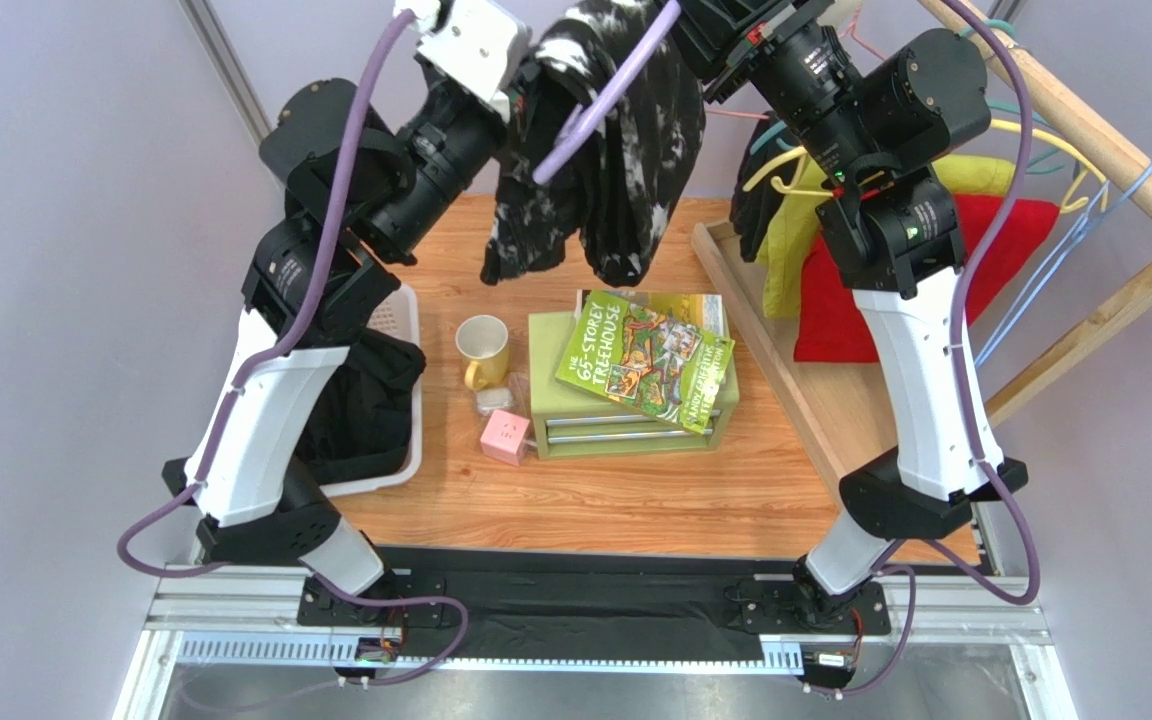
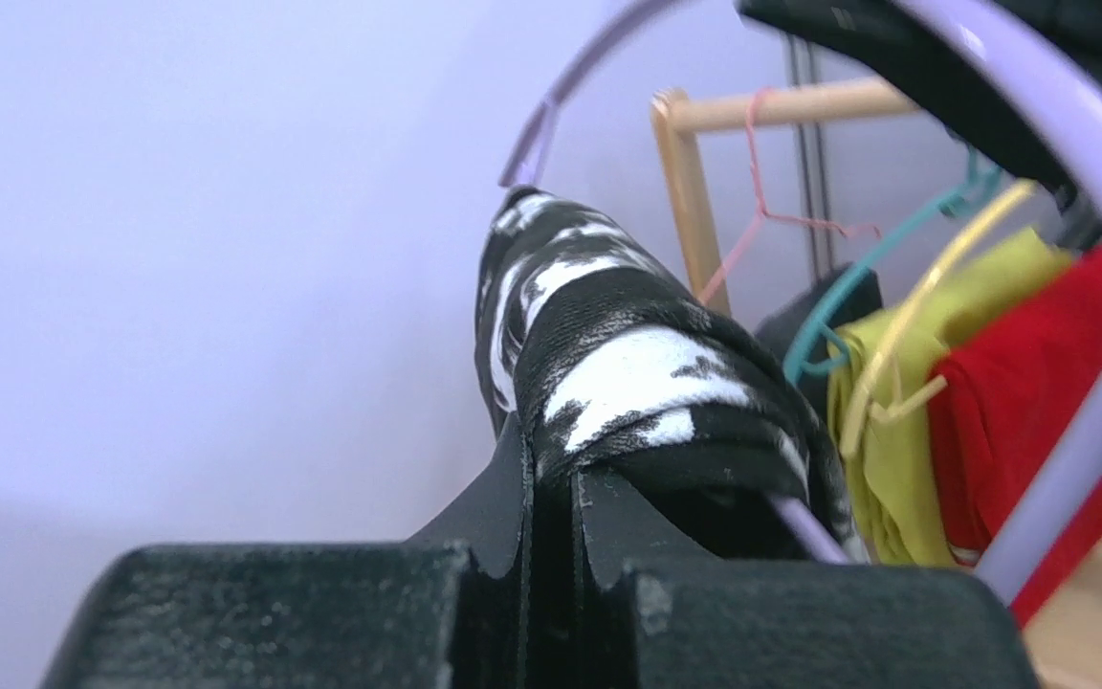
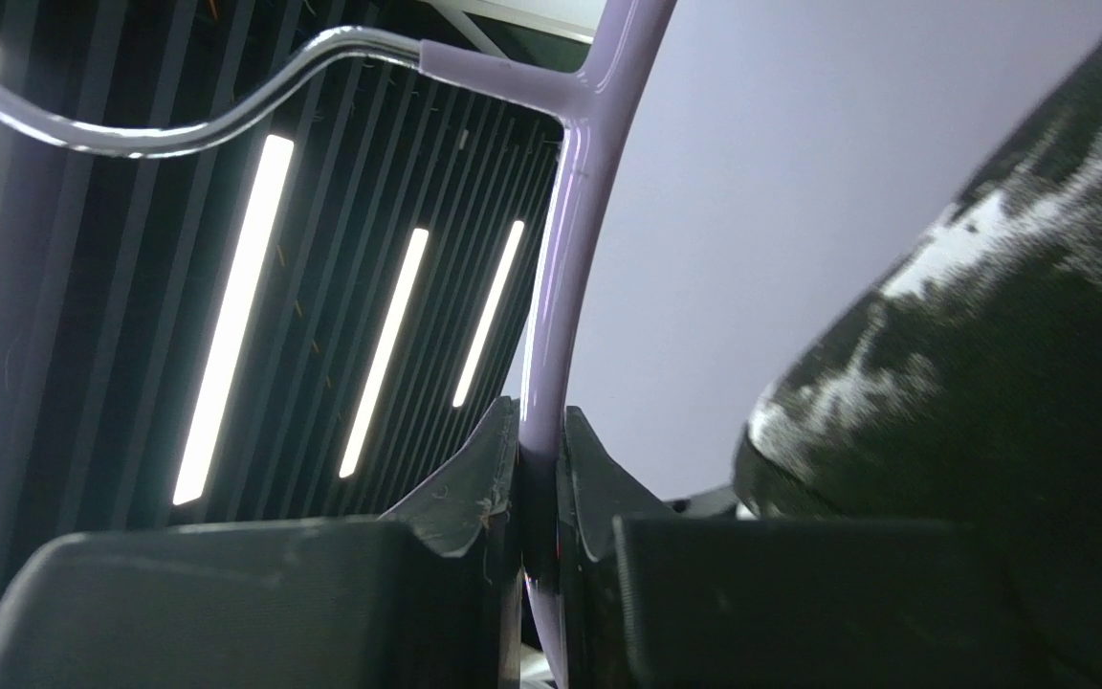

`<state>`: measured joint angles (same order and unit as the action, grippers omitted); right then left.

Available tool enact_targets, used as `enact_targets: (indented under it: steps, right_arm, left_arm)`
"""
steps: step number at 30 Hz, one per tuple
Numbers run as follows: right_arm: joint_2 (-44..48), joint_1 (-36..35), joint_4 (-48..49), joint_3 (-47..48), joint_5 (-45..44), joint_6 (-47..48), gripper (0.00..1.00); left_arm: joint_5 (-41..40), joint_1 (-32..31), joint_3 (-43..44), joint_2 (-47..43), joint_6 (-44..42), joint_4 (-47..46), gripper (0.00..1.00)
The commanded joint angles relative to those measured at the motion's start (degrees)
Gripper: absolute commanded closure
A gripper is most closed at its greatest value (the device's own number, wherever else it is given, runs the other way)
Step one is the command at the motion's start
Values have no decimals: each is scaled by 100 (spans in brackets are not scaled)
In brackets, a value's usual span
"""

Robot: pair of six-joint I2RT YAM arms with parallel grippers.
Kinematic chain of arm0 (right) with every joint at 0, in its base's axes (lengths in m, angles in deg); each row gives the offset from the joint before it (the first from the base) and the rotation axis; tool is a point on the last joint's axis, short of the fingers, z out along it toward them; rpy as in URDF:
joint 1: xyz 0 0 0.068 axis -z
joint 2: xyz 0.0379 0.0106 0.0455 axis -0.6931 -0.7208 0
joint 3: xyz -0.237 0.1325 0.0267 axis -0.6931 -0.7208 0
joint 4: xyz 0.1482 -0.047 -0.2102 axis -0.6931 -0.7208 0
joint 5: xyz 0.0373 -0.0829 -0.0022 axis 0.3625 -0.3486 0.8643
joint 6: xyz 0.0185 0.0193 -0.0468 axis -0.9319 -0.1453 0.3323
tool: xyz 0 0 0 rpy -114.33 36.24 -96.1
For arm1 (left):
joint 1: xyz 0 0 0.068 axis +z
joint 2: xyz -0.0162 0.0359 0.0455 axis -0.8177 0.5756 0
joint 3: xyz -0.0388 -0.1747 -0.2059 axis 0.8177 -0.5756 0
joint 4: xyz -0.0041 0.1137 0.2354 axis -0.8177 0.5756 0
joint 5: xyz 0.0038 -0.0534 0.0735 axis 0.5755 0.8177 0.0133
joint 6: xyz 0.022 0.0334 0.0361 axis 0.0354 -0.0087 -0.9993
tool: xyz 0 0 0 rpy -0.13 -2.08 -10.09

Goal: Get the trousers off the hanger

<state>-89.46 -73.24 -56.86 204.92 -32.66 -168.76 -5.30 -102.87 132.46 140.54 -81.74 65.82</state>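
Observation:
The black trousers with white speckles (image 1: 597, 165) hang over a lilac hanger (image 1: 585, 132), held high above the table. My left gripper (image 1: 519, 78) is shut on a fold of these trousers; in the left wrist view the cloth (image 2: 614, 373) is pinched between the jaws of the left gripper (image 2: 554, 474), with the hanger bar (image 2: 1089, 431) beside it. My right gripper (image 1: 696, 48) is shut on the hanger; in the right wrist view the lilac rod (image 3: 571, 287) runs between the jaws of the right gripper (image 3: 540, 445), with the speckled cloth (image 3: 1002, 402) to the right.
A wooden rack (image 1: 1123, 158) at the right holds yellow-green trousers (image 1: 796, 233), red trousers (image 1: 868, 308) and a dark pair (image 1: 757, 195) on hangers. A white basket (image 1: 405, 450) holds a black garment (image 1: 364, 398). A yellow mug (image 1: 485, 350), pink cube (image 1: 506, 435) and green box (image 1: 567, 428) with a book (image 1: 645, 360) are on the table.

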Motion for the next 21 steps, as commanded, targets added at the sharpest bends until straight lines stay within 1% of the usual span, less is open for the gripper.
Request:
enact_targets:
  steps: [1,2,5,10,12,16,18,21]
  right_arm:
    - [245,-8,190,12,150,344,100]
    - [236,-8,173,-32,202,353,100]
    - [245,-17,155,-208,334,362,100]
    - [298,-43,-20,-462,563,599,100]
    - [394,-52,-30,-752,730,678,100]
    - [649,-69,-56,-1279,1002,977,100]
    - [737,-78,-82,-1490,1292,1100,100]
    - [956,-113,-205,-1788,1617,1407,100]
  left_arm:
    - [-603,37,1180,1,-447,-2038,100]
    - [-576,37,1337,11,-447,-2283,100]
    - [-453,28,1330,2,-473,-2872,100]
    - [-374,29,1532,116,-544,-3392,100]
    - [-374,28,1611,143,-596,-3568,100]
    - [-365,37,1664,125,-947,-3753,100]
    - [-391,37,1655,108,-1141,-3788,100]
    - [-576,29,1612,108,-1763,-3771,100]
